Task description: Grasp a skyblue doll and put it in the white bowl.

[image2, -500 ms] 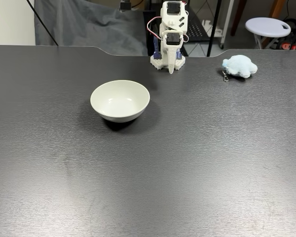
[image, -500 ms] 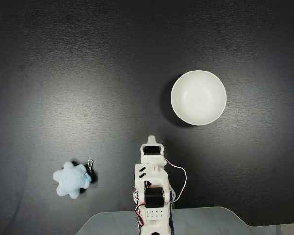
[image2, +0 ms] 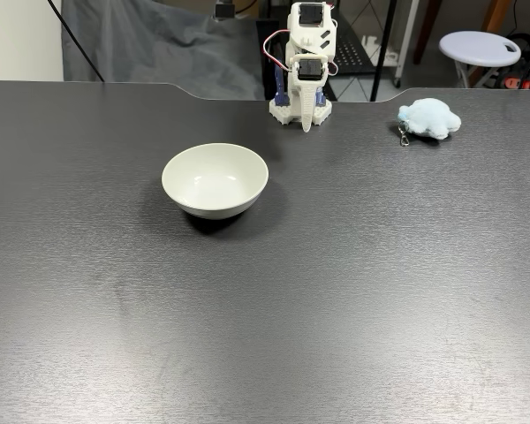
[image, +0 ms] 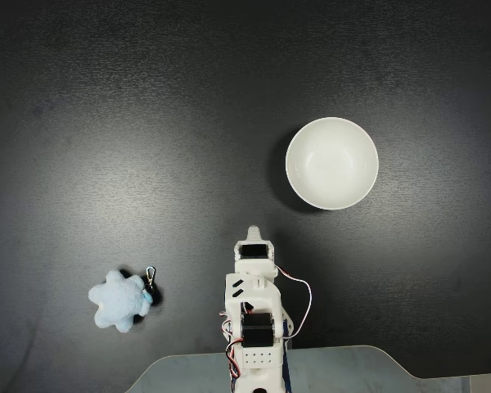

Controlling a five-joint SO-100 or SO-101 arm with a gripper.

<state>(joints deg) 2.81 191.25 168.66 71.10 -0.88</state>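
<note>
Dark matte table (image: pixel 106 106) carries everything. From above, the arm (image: pixel 254 319) sits folded at the bottom edge, its gripper (image: pixel 252 232) pointing up the frame; whether the jaws are parted or closed I cannot tell. The doll (image: pixel 119 300) lies to the arm's left, well apart from the bowl (image: pixel 332 163) at upper right. From the front, the doll (image2: pixel 429 118) lies right of the gripper (image2: pixel 306 126), the bowl (image2: pixel 215 180) nearer the camera.

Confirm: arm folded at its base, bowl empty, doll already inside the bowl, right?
Not quite. The doll is not in the bowl; it lies on the table, well apart from the bowl, on the other side of the arm's base, as both fixed views show. The rest holds: the arm is folded at its base and the bowl is empty.
</note>
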